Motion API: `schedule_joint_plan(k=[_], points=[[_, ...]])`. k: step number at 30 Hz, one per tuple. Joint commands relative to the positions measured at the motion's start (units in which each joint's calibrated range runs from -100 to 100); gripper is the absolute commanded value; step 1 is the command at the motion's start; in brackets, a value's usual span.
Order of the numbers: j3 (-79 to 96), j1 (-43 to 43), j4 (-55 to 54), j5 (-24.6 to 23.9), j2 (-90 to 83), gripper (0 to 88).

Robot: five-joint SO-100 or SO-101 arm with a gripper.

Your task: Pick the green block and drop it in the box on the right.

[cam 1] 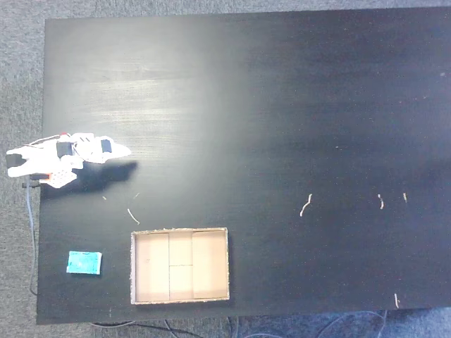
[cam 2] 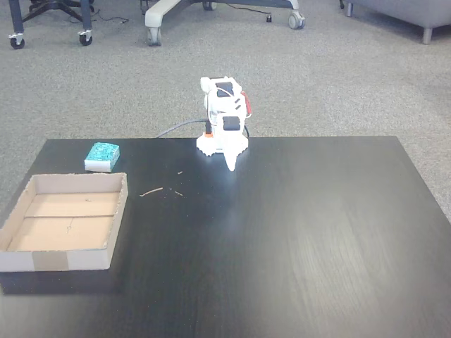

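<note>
green block point(cam 1: 84, 263) beside box point(cam 1: 180, 296) | scraps point(cam 1: 305, 205) on table point(cam 1: 282, 105)

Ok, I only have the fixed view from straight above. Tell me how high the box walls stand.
Observer: In a fixed view from the table's side, the box is a shallow tray with low walls and an open top.
Operator: Now report the arm's pose.
Observer: It is folded upright at the far table edge. The gripper points down toward the tabletop, jaws together in one tip. It is well apart from the green block.
</note>
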Motion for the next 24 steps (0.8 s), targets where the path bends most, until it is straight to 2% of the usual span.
schedule_joint_plan(k=[1,16,18,19,21,24], points=[[1.4,0.2,-0.5,-0.3,-0.3,0.1],[1.4,1.5,-0.8,-0.4,-0.4,0.1],[-0.8,7.7,-5.1,-0.9,-0.3,0.1],[-6.1,12.9,-3.0,-2.6,-0.2,0.0],[-19.1,23.1,3.3,-3.8,1.0,0.0],[-48.9,38.9,21.4,-3.5,20.4,0.4]])
